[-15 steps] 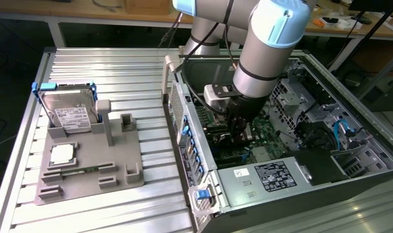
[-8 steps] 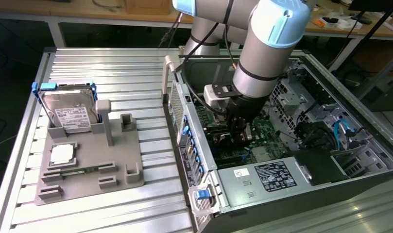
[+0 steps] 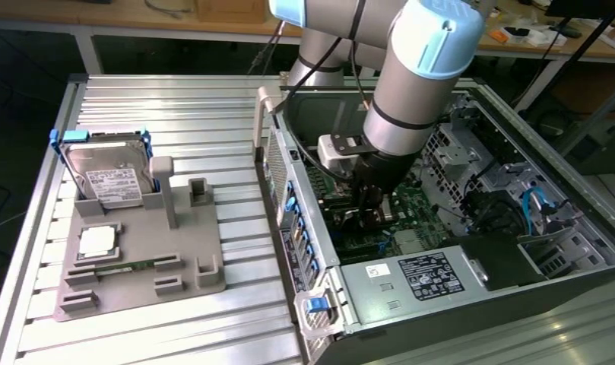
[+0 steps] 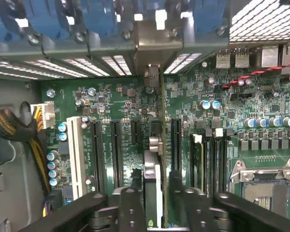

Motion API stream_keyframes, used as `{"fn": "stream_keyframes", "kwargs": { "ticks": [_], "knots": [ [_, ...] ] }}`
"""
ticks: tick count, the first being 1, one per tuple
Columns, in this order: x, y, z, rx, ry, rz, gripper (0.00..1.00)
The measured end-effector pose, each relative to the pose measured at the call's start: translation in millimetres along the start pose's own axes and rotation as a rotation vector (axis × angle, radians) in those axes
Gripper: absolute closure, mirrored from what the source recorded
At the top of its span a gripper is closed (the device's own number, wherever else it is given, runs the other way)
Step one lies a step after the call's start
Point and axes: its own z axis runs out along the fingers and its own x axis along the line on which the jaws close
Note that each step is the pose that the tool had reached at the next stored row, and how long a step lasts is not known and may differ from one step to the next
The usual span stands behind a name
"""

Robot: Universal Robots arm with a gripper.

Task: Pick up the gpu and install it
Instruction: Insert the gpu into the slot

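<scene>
The gpu (image 4: 152,169) stands edge-on on the green motherboard (image 4: 111,101) inside the open computer case (image 3: 286,228). Its black cooler faces one side, and its silver end bracket (image 4: 154,34) reaches the case's rear slot wall. My gripper (image 4: 154,188) straddles the card from above, one black finger (image 4: 130,208) on each flank, with a slim dark gap beside the card's green board. In the exterior view, the gripper (image 3: 373,217) is sunk deep in the case over the motherboard and hides the card.
Empty expansion slots (image 4: 116,150) lie beside the card, memory slots and a CPU socket (image 4: 266,179) on its other side. A braided cable bundle (image 4: 14,125) hangs near. At the exterior view's left, a grey fixture (image 3: 201,285) holds a blue-framed hard drive (image 3: 109,179).
</scene>
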Motion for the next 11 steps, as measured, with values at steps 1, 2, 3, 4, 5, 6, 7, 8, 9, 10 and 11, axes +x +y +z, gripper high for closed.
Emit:
{"fn": "stream_keyframes", "kwargs": {
  "ticks": [1,2,3,4,5,6,7,8,9,10,11],
  "knots": [
    [0.0,0.0,-0.3,0.0005,-0.0004,0.000,0.60],
    [0.0,-0.1,-3.0,0.0038,-0.0005,0.000,0.60],
    [0.0,-0.2,-4.5,0.0053,-0.0005,0.000,0.60],
    [0.0,-0.3,-5.5,0.0063,-0.0006,0.000,0.60],
    [0.0,-0.3,-6.9,0.0075,-0.0006,0.000,0.60],
    [0.0,-0.4,-8.4,0.0085,-0.0007,0.000,0.60],
    [0.1,-0.4,-10.2,0.0095,-0.0007,0.000,0.60],
    [0.1,-0.5,-12.0,0.0102,-0.0005,0.000,0.60],
    [0.1,-0.6,-14.8,0.0116,-0.0002,0.000,0.60],
    [0.1,-0.7,-16.8,0.0125,-0.0002,0.000,0.60],
    [0.1,-0.8,-19.5,0.0136,0.0001,0.000,0.60]
  ]
}}
